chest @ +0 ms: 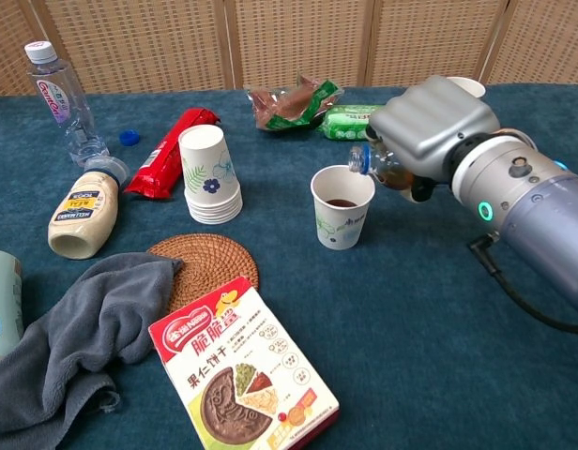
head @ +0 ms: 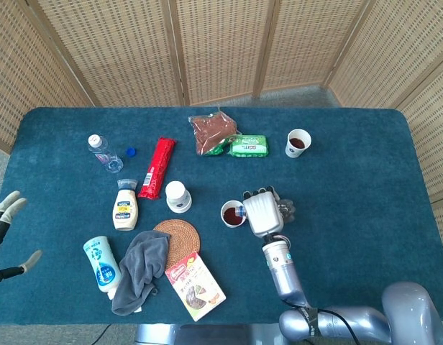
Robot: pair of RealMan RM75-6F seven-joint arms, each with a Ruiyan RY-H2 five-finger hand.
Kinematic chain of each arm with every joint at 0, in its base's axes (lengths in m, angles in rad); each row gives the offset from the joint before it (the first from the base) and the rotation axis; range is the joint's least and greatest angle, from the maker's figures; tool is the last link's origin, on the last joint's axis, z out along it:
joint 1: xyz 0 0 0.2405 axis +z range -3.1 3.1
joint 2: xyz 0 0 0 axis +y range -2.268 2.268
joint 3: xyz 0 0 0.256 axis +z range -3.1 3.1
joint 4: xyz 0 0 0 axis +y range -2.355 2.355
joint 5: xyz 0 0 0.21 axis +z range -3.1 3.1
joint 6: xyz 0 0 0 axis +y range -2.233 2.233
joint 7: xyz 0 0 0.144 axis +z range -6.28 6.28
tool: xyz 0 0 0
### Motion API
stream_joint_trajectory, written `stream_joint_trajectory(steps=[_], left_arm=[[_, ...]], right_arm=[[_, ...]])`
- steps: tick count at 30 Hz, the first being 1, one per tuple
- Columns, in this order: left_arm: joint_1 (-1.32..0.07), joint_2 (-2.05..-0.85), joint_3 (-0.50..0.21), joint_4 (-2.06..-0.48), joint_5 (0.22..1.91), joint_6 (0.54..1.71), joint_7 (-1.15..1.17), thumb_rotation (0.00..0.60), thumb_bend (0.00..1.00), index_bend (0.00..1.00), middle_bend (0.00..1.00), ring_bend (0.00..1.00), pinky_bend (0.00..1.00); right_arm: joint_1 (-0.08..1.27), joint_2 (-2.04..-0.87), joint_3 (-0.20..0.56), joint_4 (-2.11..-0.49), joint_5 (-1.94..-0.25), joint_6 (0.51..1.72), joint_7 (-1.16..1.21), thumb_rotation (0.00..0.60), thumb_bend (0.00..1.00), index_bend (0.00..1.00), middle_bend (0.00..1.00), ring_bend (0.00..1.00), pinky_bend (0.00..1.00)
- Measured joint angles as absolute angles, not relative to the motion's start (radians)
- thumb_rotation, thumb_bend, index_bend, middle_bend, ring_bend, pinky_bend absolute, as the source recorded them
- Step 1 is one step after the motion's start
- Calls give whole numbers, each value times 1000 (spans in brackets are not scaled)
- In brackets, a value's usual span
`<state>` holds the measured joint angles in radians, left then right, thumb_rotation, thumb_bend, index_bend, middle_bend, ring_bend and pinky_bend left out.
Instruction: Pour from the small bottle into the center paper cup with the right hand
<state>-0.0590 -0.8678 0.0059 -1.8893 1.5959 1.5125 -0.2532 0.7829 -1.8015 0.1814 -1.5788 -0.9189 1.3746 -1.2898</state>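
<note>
My right hand point(chest: 430, 127) point(head: 261, 213) grips the small clear bottle point(chest: 381, 170), tipped on its side with its uncapped mouth at the right rim of the center paper cup point(chest: 342, 206) point(head: 232, 213). That cup stands upright and holds dark liquid. A little brown liquid shows inside the bottle. In the head view the hand covers most of the bottle; its neck point(head: 241, 211) shows at the cup's edge and its base right of the hand. My left hand point(head: 6, 215) hangs at the far left off the table, fingers spread, holding nothing.
A stack of paper cups point(chest: 209, 173) and a woven coaster point(chest: 203, 262) lie left of the center cup. A snack box point(chest: 242, 366), grey cloth point(chest: 83, 328), mayonnaise bottle point(chest: 83, 208), red packet point(chest: 172, 150), water bottle point(chest: 64, 98), snack bags point(chest: 298, 101) and another filled cup point(head: 298, 142) stand around.
</note>
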Motion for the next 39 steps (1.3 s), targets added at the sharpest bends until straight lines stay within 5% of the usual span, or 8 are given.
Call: stream_joint_trajectory(steps=[39], left_arm=[[-68,-861,18,-1891,1616,1497,-265,600,319,0,0,0,0]], right_arm=[[792,-1832,114,-1466,-1016,1420,-1466,600,496,406,603,549,961]])
